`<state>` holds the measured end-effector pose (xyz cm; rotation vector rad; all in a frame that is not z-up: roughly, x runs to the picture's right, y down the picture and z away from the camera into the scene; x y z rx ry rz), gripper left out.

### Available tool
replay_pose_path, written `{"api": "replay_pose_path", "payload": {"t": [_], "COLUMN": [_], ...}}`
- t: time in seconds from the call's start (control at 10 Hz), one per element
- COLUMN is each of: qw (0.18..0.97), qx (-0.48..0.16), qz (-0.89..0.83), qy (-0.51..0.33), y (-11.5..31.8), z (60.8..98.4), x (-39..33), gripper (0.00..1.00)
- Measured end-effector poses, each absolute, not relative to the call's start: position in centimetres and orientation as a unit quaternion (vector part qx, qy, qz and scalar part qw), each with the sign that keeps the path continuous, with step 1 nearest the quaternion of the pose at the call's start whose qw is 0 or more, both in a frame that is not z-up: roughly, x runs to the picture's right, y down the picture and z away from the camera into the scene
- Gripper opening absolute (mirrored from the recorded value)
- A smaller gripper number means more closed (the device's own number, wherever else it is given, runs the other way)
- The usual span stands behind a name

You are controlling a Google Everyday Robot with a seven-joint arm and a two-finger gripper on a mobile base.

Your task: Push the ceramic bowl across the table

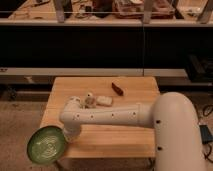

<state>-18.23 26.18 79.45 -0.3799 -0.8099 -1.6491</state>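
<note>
The ceramic bowl (47, 145) is a glossy green dish with pale rings inside. It sits at the near left corner of the light wooden table (135, 90), tilted and hanging well past the edge. My white arm reaches in from the right across the tabletop and bends down at its end. The gripper (68, 133) is at the bowl's upper right rim, right against it or very close.
A small white cup (90, 97) and a flat white object (104, 100) lie mid-table just behind my arm. A dark reddish-brown item (117, 88) lies farther back. Dark shelving runs behind the table; speckled floor surrounds it.
</note>
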Motion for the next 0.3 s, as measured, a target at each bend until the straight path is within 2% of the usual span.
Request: {"api": "replay_pose_path", "payload": {"t": [0.2, 0.3], "qw": [0.608, 0.608], "qx": [-0.162, -0.162], "qz": [-0.703, -0.703], "qy": [-0.331, -0.332], "y": [25.1, 25.12], "z": [79.95, 79.89], "x": [-16.76, -16.88], "gripper": [0.0, 0.04]}}
